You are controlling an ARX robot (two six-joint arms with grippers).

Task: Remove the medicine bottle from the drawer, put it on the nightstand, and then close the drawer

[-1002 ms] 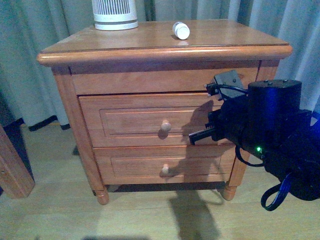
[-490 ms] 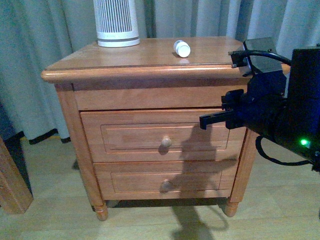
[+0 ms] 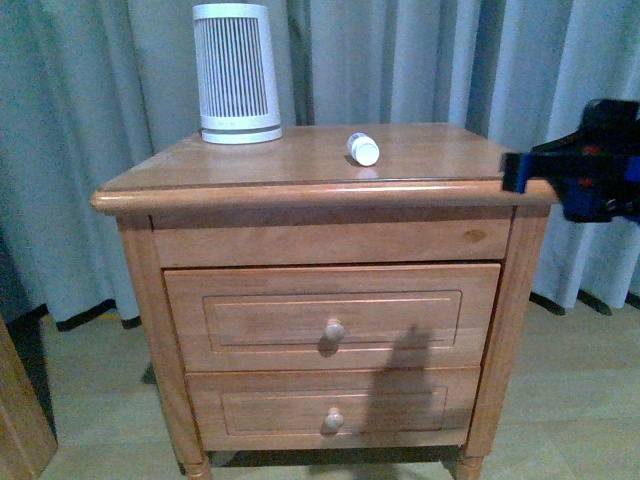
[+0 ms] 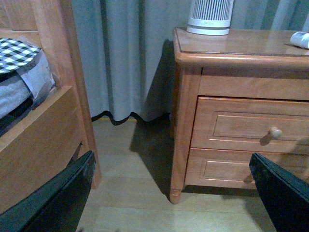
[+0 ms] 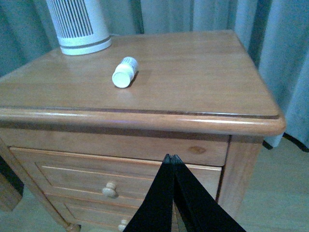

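Note:
The medicine bottle [image 3: 362,148] lies on its side on top of the nightstand [image 3: 300,170]; it also shows in the right wrist view [image 5: 124,72] and at the edge of the left wrist view [image 4: 300,39]. The upper drawer [image 3: 332,315] is shut, its round knob [image 3: 334,329] showing. My right gripper [image 5: 171,157] is shut and empty, held in front of the nightstand's right front corner; only a blue part of the right arm [image 3: 590,170] shows at the front view's right edge. My left gripper [image 4: 169,193] is open and empty, low over the floor left of the nightstand.
A large white ribbed cylinder [image 3: 235,72] stands at the back left of the top. The lower drawer [image 3: 330,410] is shut. Grey curtains [image 3: 420,60] hang behind. A wooden bed frame [image 4: 43,140] with checked bedding stands left of the nightstand.
My right arm has pulled back from the drawer fronts, up and to the right, and mostly left the front view. The view has risen. The bottle and the drawers have not moved.

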